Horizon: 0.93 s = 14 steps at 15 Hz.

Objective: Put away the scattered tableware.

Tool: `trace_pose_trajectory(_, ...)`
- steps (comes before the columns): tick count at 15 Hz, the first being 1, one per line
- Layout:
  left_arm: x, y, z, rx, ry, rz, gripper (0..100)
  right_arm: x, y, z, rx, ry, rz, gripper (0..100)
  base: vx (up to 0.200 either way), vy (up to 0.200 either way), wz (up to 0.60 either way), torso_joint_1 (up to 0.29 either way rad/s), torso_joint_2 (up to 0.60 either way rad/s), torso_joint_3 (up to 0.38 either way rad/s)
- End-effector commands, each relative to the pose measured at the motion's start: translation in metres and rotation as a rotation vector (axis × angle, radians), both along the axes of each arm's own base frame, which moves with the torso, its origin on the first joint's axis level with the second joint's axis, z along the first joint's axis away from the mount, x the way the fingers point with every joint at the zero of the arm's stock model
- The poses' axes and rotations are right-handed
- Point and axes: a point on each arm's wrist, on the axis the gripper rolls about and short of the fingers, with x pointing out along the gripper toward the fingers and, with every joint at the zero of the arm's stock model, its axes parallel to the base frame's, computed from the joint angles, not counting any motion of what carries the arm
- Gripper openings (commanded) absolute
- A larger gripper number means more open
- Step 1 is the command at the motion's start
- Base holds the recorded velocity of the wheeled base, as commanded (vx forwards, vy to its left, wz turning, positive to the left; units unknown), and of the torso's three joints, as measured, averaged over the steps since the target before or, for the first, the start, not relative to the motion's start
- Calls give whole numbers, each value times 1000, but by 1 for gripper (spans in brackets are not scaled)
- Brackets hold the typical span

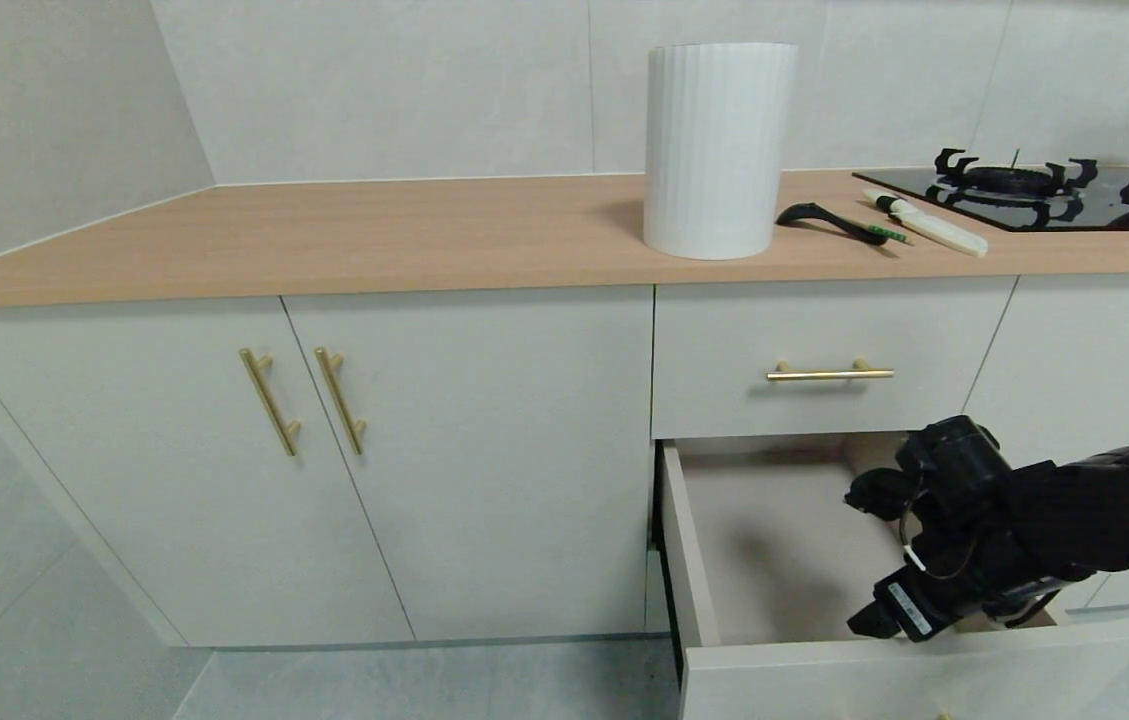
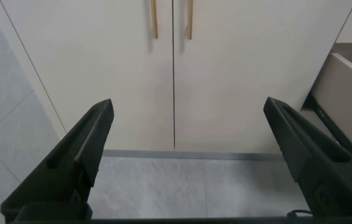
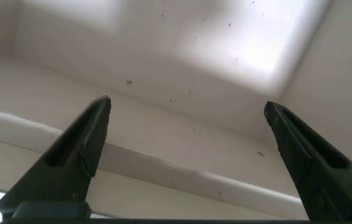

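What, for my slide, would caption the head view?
Right gripper open above the pulled-out drawer; black ladle and white knife lie on the counter beside a white canister.

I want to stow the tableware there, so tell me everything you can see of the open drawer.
The open drawer is the lower one, beneath a closed drawer, and is pulled well out. Its front panel is pale cream; its walls and floor are matt beige and look like board. The floor that shows holds only faint specks. The right gripper hangs in its right part, open; whether it touches the drawer cannot be told.
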Motion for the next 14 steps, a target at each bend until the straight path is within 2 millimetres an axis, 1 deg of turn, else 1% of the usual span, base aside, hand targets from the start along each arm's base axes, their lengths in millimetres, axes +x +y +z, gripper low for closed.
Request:
trace_pose_trajectory(1,0,0,0,0,1,0,100,-4,-1,1,-13,22,14,100,0,0,0,0,0,0)
trace_pose_trajectory(6,0,0,0,0,1,0,100,-18,1,-2,-76,127,62,100,0,0,0,0,0,0)
trace_pose_trajectory(10,0,0,0,0,1,0,100,-20,1,-2,-95,145,69,100,0,0,0,0,0,0)
trace_pose_trajectory(12,0,0,0,0,1,0,100,-25,4,-3,-111,182,87,100,0,0,0,0,0,0)
trace_pose_trajectory(14,0,0,0,0,1,0,100,-21,5,-4,-128,167,75,100,0,0,0,0,0,0)
